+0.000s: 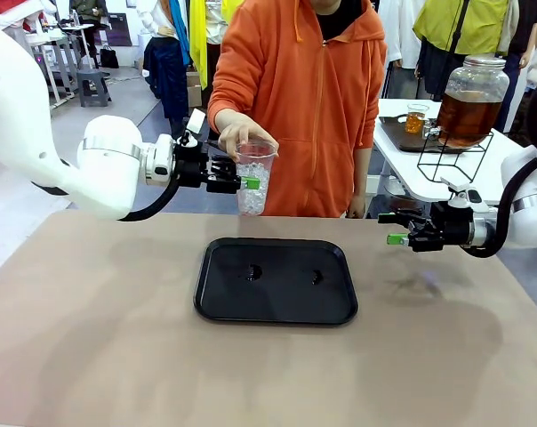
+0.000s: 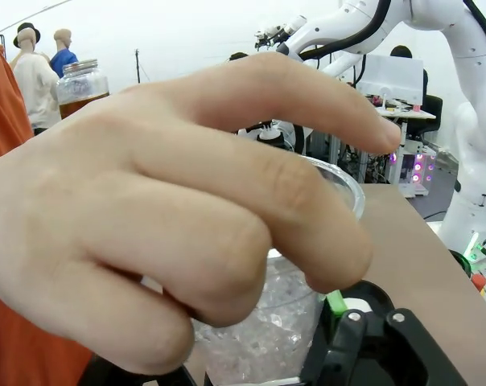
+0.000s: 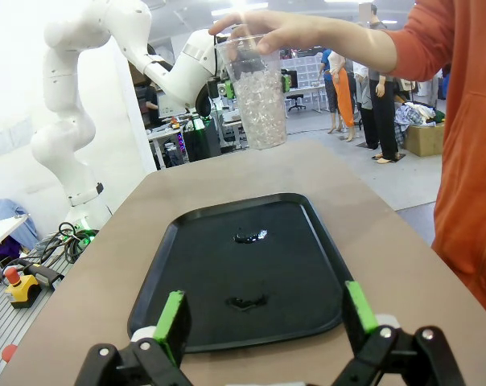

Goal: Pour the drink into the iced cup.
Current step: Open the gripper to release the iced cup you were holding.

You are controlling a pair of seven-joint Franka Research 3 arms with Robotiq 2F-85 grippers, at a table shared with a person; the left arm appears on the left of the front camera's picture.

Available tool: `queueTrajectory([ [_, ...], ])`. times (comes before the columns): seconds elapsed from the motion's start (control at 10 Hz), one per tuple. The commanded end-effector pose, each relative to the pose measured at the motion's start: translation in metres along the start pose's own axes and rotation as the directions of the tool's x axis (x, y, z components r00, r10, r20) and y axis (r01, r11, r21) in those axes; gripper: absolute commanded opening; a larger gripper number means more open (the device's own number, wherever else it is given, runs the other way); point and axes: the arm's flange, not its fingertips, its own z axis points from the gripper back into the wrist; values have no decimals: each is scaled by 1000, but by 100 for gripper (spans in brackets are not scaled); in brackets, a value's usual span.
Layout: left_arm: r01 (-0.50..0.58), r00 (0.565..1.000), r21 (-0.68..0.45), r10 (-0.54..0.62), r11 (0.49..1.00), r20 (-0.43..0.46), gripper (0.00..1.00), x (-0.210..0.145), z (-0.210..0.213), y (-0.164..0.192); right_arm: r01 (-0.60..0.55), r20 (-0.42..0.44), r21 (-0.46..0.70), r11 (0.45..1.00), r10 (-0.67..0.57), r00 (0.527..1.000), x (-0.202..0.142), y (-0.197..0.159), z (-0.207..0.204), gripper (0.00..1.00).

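A person's hand [image 1: 237, 133] holds a clear plastic cup [image 1: 254, 182] of crushed ice by its rim, above the table's far edge. My left gripper [image 1: 244, 178] stands open with its fingers on either side of the cup; a green pad [image 2: 334, 301] lies close against the cup [image 2: 267, 338], and I cannot tell whether it touches. The hand [image 2: 187, 209] hides most of the cup's top. My right gripper [image 1: 395, 229] is open and empty, hovering low beyond the tray's right side [image 3: 264, 314]. The amber drink fills a big glass jar [image 1: 468, 102] and a small glass [image 1: 417, 117] on the white side table.
A black tray [image 1: 277, 307] lies in the middle of the brown table, with two small wet spots [image 1: 253, 271] on it. The side table [image 1: 411, 173] with a wire stand [image 1: 451, 156] is at the back right. The person stands at the far edge.
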Motion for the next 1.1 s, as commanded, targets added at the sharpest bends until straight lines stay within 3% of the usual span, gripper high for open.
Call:
queueTrajectory([
  [0.0,-15,1000,10,15,1000,7,100,1,12,-2,-2,3,1,1000,2,1000,3,0,-1,100],
  [0.7,-53,998,25,54,998,-20,100,-47,118,-27,-2,3,1,1000,2,1000,3,0,-1,100],
  [1.0,-27,999,40,25,999,37,100,-82,154,-32,-2,3,1,1000,2,1000,3,0,-1,100],
])
